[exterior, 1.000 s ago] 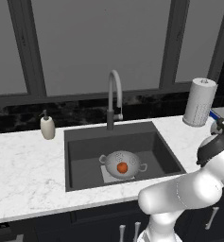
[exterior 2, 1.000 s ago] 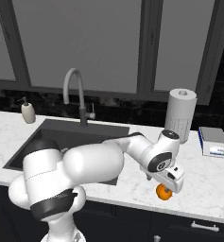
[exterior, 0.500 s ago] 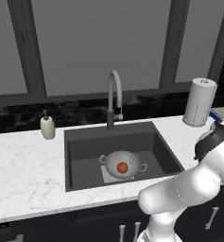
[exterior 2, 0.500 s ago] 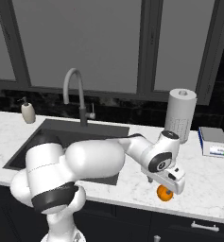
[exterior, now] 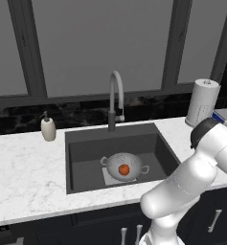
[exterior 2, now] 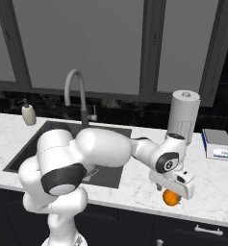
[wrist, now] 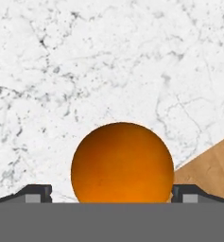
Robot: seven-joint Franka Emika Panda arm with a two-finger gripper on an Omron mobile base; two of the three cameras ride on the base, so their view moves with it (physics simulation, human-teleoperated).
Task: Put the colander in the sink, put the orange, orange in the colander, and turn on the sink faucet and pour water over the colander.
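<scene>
Hand view shows the second orange (wrist: pixel 122 163) on the marble tabletop (wrist: pixel 108 61) between the spread fingers (wrist: pixel 38 193), touching only the right one, so they should sink until level with its widest girth, then close evenly before carrying it to the colander (exterior: pixel 124 165) in the sink (exterior: pixel 84 158).

**Bystanders on the marble counter**

A soap bottle (exterior: pixel 48 129) stands on the white marble counter (exterior: pixel 24 177) near its back wall. At the counter's far end, 1 paper towel roll (exterior 2: pixel 184 117) stands upright, with a small scale (exterior 2: pixel 217 144) just beside it.
</scene>
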